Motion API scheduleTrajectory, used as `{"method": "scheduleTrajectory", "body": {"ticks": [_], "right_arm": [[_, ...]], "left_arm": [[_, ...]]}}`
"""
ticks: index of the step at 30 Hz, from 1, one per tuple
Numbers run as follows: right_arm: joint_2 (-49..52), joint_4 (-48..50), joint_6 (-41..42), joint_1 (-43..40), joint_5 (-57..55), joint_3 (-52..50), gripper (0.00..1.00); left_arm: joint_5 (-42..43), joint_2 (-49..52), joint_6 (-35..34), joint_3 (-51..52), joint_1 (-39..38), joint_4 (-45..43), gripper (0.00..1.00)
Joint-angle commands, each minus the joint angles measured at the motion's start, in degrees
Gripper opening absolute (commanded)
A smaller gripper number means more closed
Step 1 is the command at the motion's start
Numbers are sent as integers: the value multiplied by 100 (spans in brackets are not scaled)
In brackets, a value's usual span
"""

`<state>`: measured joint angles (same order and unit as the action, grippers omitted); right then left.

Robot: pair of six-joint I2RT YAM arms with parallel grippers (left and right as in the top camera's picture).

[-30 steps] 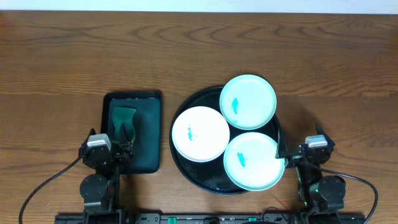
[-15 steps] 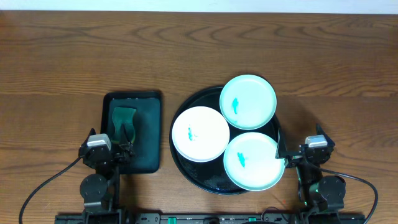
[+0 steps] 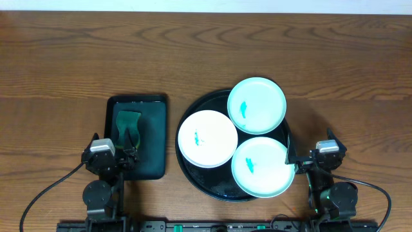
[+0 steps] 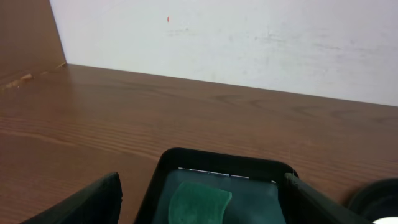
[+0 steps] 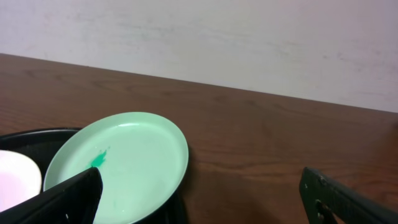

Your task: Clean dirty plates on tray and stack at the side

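A round black tray [image 3: 185, 164] holds three plates. A white plate [image 3: 208, 138] lies at its left, a mint plate [image 3: 257, 105] at the back and a second mint plate [image 3: 262, 166] at the front right. Each has a small teal smear in the centre. My left gripper [image 3: 129, 145] is open at the table's near edge, over the front of a dark-green rectangular tray. My right gripper [image 3: 302, 156] is open just right of the black tray. The right wrist view shows a mint plate [image 5: 124, 165] with its smear and the black tray's rim [image 5: 25, 138].
The dark-green rectangular tray [image 3: 153, 138] left of the black tray holds a green sponge [image 3: 127, 121], also seen in the left wrist view [image 4: 199, 202]. Bare wood tabletop [image 3: 206, 51] stretches behind and to both sides. A white wall [image 4: 249, 43] rises behind the table.
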<state>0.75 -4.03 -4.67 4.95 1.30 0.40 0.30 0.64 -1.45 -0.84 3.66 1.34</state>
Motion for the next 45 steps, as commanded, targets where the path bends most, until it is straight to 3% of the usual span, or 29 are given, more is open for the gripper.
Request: {"method": "scheduleTrajectory", "body": {"ticks": [1, 16, 25, 37, 41, 45], "right_arm": [[26, -17, -52, 7, 24, -11, 99], [26, -15, -52, 7, 24, -11, 99], [26, -17, -52, 7, 24, -11, 99], [26, 42, -142, 0, 31, -9, 99], [26, 374, 763, 0, 898, 59, 99], [160, -326, 1873, 2, 1683, 446, 99]], "left_arm": [[-74, 2, 35, 61, 28, 284, 81], [879, 247, -704, -66, 28, 212, 81], [898, 1908, -702, -1296, 28, 358, 81], [898, 5331, -699, -4994, 28, 3565, 81], [1095, 5801, -702, -5525, 28, 3932, 81], [1464, 5840, -702, -5539, 28, 3980, 81]]}}
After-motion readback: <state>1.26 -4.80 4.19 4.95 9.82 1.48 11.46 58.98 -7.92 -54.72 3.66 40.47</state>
